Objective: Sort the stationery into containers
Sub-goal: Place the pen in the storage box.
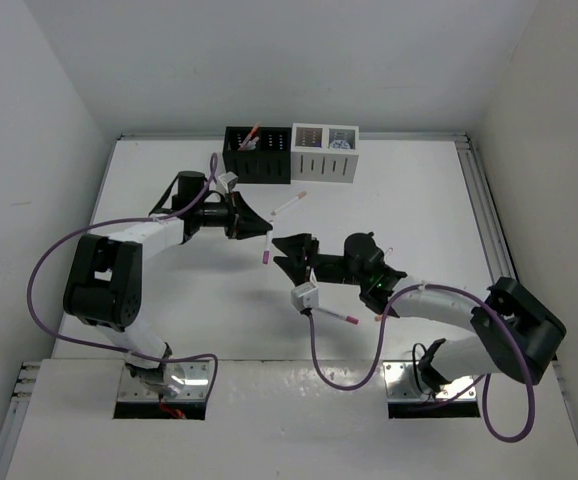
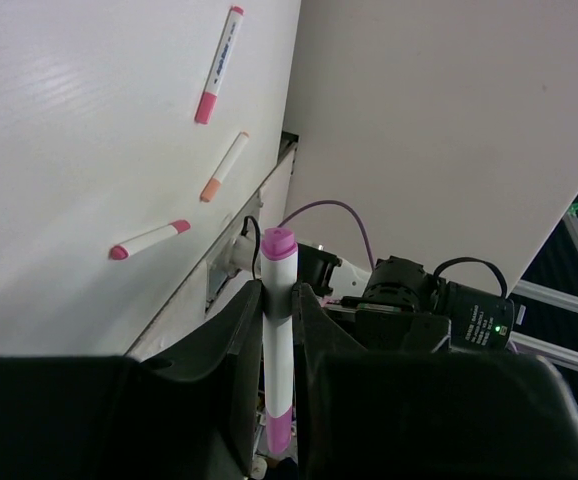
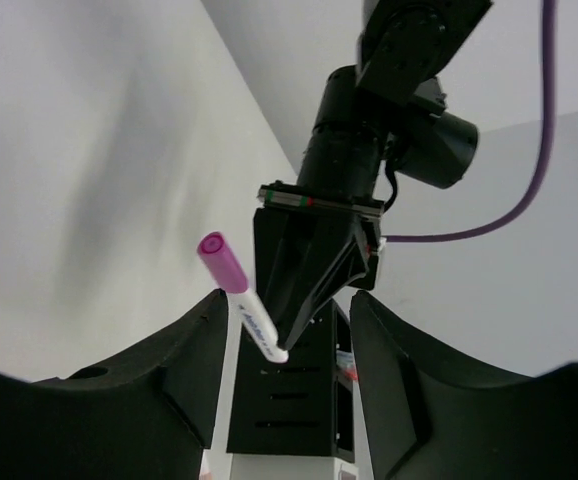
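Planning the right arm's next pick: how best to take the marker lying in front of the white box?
Take the marker mid-barrel from straight above, right claw turned across its length. It lies flat and slanted on bare table, apart from the white box.

The left box (image 1: 259,155) and right box (image 1: 324,155) stand side by side at the desk's (image 1: 149,190) far edge, near its middle. A pen (image 1: 252,135) leans in the left box and a jar (image 1: 342,141) sits in the right box. A marker (image 1: 289,204) lies just before them. Mid-desk, the left hand (image 1: 267,230) grips a second marker (image 2: 277,330), with the parted right hand (image 1: 277,252) just right of it. A third marker (image 1: 334,316) lies nearer the near edge.
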Controlling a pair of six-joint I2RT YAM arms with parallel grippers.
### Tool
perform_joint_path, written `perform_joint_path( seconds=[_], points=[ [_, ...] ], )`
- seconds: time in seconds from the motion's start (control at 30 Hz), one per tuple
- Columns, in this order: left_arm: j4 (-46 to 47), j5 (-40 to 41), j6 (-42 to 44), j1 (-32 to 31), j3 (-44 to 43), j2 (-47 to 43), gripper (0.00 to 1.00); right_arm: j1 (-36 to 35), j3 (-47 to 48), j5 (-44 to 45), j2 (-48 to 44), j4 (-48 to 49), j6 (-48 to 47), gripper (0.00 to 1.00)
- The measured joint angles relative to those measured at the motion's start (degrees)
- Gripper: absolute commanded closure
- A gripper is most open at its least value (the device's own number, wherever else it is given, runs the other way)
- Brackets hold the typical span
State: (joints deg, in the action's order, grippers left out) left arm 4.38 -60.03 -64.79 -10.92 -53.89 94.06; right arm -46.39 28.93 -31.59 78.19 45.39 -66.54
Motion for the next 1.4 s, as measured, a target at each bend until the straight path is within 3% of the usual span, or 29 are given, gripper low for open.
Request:
perform_joint_path(
  seconds=[0.5,0.83,0.97,1.0,1.13,1.17,1.2,1.23,1.27,1.3,1.4],
  points=[
    [1.5,0.0,-2.4,-1.6,0.8,0.0,1.00,-1.4,1.2,-0.6,2.6,-6.9,-4.7,0.51],
    [2.2,0.4,-3.2,-2.7,0.8,0.5,1.00,-3.1,2.5,-1.7,3.4,-7.4,-7.0,0.65],
    [2.2,0.5,-3.2,-2.7,0.8,0.7,0.99,-3.3,2.5,-1.9,3.4,-8.3,-7.6,0.79],
    [2.3,0.5,-3.2,-2.7,0.8,0.7,0.91,-3.3,2.5,-1.9,3.4,-8.5,-8.0,0.86],
    [2.1,0.9,-3.0,-2.7,0.8,0.7,0.78,-3.3,2.5,-2.0,3.4,-8.3,-9.6,0.97],
    [2.1,0.9,-2.8,-2.7,0.8,0.7,0.71,-3.3,2.5,-2.0,3.4,-8.3,-9.8,0.99],
    [2.2,1.0,-2.5,-2.6,0.9,0.7,0.49,-3.3,2.5,-2.0,3.5,-8.2,-9.9,1.00],
    [2.4,1.1,-2.3,-2.6,1.0,0.7,0.40,-3.3,2.5,-2.0,3.6,-8.1,-9.9,1.00],
    [2.6,1.2,-2.0,-2.6,1.2,0.7,0.10,-3.3,2.5,-2.1,3.7,-8.1,-10.0,1.00],
    [2.7,1.3,-1.4,-2.6,1.4,0.5,0.00,-3.3,2.5,-2.1,3.8,-7.9,-10.0,1.00],
    [2.4,2.0,-0.5,-2.0,2.0,-0.1,0.00,-3.2,2.5,-2.2,4.0,-7.2,-9.9,1.00]
  ],
)
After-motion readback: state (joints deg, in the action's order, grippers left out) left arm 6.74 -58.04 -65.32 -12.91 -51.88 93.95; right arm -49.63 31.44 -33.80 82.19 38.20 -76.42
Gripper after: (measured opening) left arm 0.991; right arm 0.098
